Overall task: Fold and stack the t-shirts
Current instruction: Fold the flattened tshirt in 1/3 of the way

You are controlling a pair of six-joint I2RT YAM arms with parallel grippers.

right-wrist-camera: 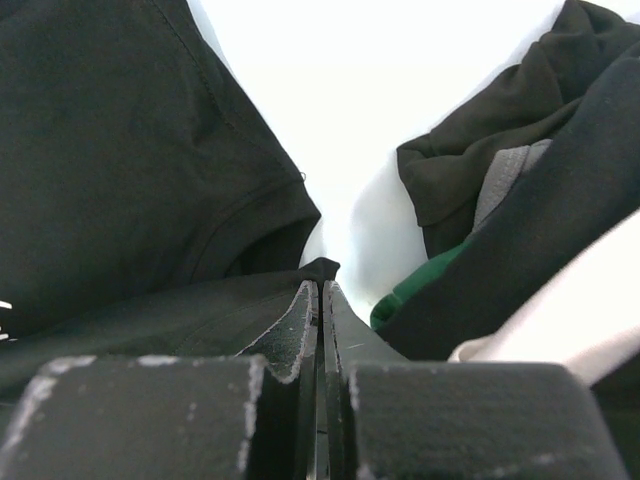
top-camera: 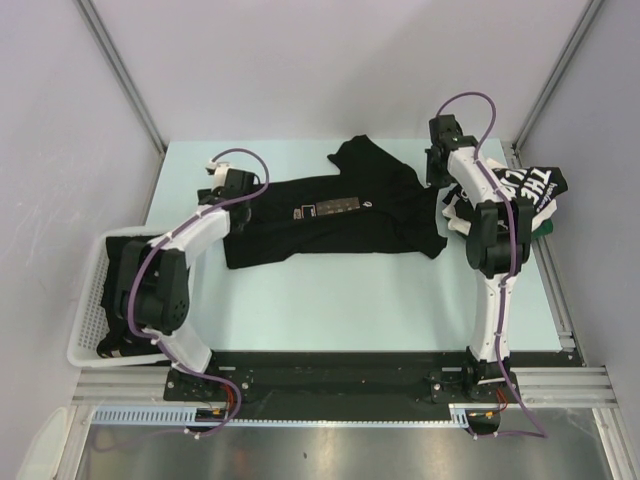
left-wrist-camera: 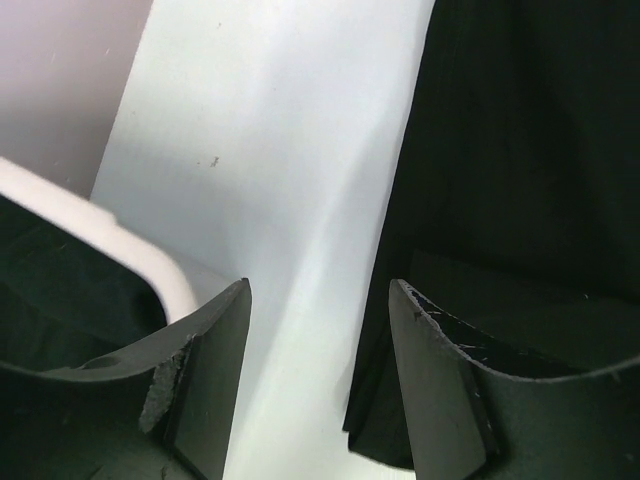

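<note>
- The right gripper (right-wrist-camera: 320,284) is sitting closed. A small corner of black cloth is showing right at its tips, so it appears to be pinching the right edge of the spread t-shirt (top-camera: 330,215).
- The left gripper (left-wrist-camera: 320,288) is standing open at the shirt's left edge. Mostly bare table (left-wrist-camera: 280,150) is showing between its fingers, and the black cloth's edge is lying just inside the right-hand finger.
- With one side free and the other pinched, a pull from the right arm is likely to be dragging the whole shirt sideways and bunching it, as nothing is anchoring the left edge.
- The shirt is lying flat across the middle of the table, but its far right part is sitting rumpled. Folding over that is risking a creased, lopsided fold.
- The pile of t-shirts (top-camera: 520,195), one showing white block lettering and some green cloth (right-wrist-camera: 420,285), is lying just beside the right gripper and partly under that arm. A wide swing here could be snagging it or knocking it apart.
- The basket (top-camera: 85,310) is sitting at the left edge, close against the left arm's elbow and only slightly apart from the shirt. An arm drawing back could be nudging it.
</note>
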